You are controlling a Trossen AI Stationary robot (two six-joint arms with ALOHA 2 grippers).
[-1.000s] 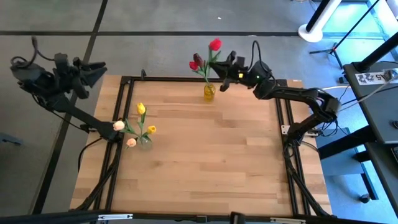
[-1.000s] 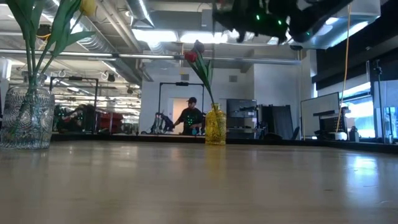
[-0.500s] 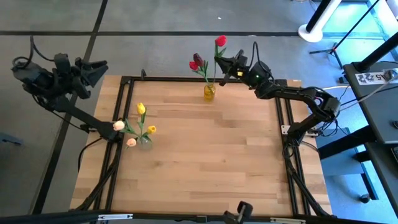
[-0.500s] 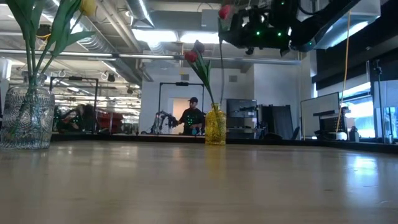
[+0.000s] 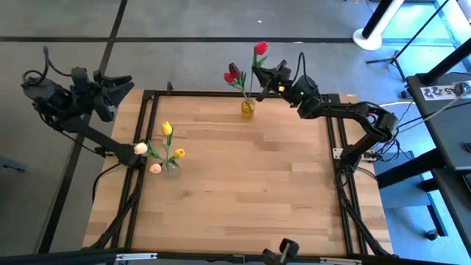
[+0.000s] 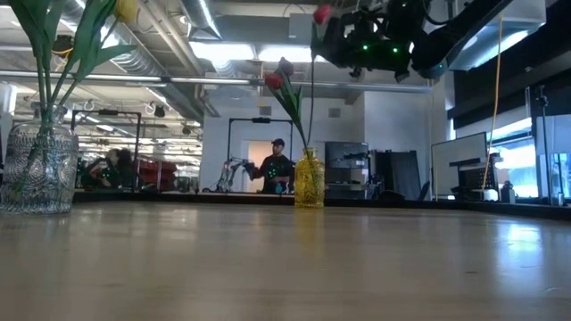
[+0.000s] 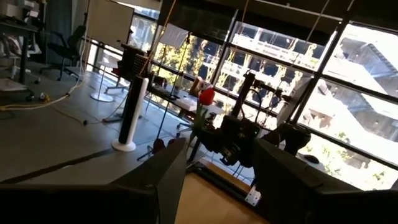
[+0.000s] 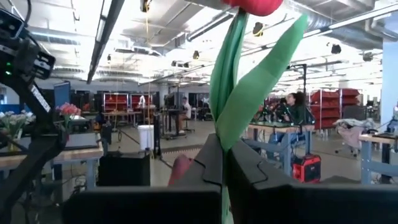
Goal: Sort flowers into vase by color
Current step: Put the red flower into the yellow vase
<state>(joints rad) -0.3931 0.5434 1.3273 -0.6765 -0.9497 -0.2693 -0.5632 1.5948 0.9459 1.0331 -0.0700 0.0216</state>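
Observation:
My right gripper (image 5: 260,76) hovers over the table's far edge, shut on a red tulip (image 5: 260,48) whose head stands above it. The tulip's thin stem (image 6: 312,98) hangs down toward the yellow vase (image 5: 248,109); that vase holds a red and a dark maroon tulip (image 5: 231,73). A clear glass vase (image 5: 171,168) near the left edge holds yellow and cream-peach tulips (image 5: 167,129). My left gripper (image 5: 125,83) is open, raised beyond the table's far left corner, touching nothing. My right gripper pinches the red tulip's stem (image 8: 222,118) between its two fingers (image 8: 249,168), a short way below the head, beside a long leaf (image 8: 261,74). The fingers lie level, across the stem, coming from the table's right. The tulip is upright and its lower stem hangs toward the yellow vase's mouth (image 6: 309,153).
A black metal frame (image 5: 151,118) runs along the table's left, far and right sides. The wooden top (image 5: 250,184) between the two vases is bare. In the low view a person (image 6: 273,165) shows in the room beyond the table.
My right gripper has moved a little toward the table's far side. The red tulip has turned from tilted to upright, and its stem has come down into the low view above the vase. My left arm has shifted slightly toward the table.

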